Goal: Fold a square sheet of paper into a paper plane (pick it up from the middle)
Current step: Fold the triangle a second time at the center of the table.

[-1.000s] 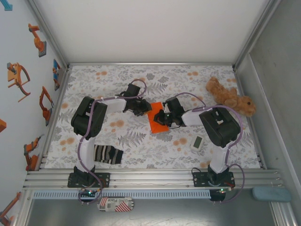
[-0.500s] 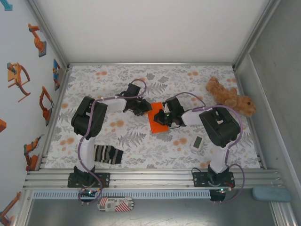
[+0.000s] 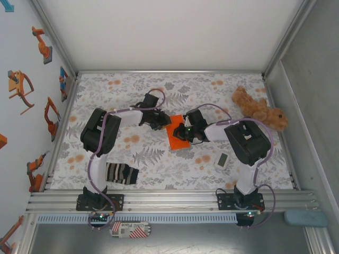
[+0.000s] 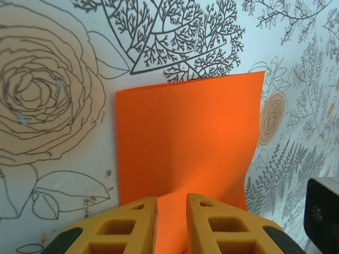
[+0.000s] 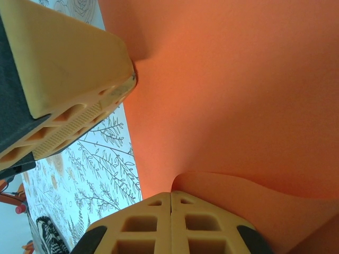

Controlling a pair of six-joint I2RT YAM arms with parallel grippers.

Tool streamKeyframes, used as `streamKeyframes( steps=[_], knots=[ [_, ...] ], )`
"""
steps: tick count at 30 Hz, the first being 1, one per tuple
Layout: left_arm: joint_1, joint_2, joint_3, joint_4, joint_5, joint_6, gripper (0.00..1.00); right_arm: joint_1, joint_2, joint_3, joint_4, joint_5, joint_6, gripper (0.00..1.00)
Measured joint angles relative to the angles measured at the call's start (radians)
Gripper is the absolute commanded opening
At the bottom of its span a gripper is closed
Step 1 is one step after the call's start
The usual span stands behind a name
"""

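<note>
At the middle of the tabletop [image 3: 106, 92], between the two arms, lies the square sheet of paper [image 3: 179, 139], bright orange and already doubled over into a smaller oblong, with nothing dart-shaped about it yet. Both grippers meet over it. The left gripper [image 4: 171, 222] comes at its far left corner and the right gripper [image 5: 170, 211] at its right side, so each can mind one part of the fold.

From the left wrist, the jaws stand a narrow slit apart with orange showing in the gap. The paper's edge runs under them, and I cannot tell whether they pinch it or merely press it flat. Either way the purpose looks like anchoring, so the sheet does not slide while the other side is worked.

From the right wrist, the jaws are tight together, clamped on a lip of paper that curls up off the flat layer right at their tips. One of the left fingers [image 5: 69, 69] touches the sheet's edge across from them. That raised lip is, in my judgement, the flap meant to be carried over for the next crease.

Well apart from the work lie a striped sock [image 3: 122, 173] at near left, a brown plush toy [image 3: 259, 110] at far right and a small white gadget [image 3: 222, 160] at near right.
</note>
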Motion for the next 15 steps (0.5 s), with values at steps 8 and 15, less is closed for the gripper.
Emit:
streamKeyframes(
  steps=[8, 15],
  knots=[
    [0.047, -0.035, 0.012, -0.026, -0.045, -0.021, 0.27, 0.004, 0.000, 0.023, 0.002, -0.013, 0.023, 0.31],
    [0.133, -0.191, -0.047, -0.014, -0.093, -0.036, 0.29, 0.004, 0.000, 0.026, 0.001, -0.010, 0.027, 0.29]
  ],
)
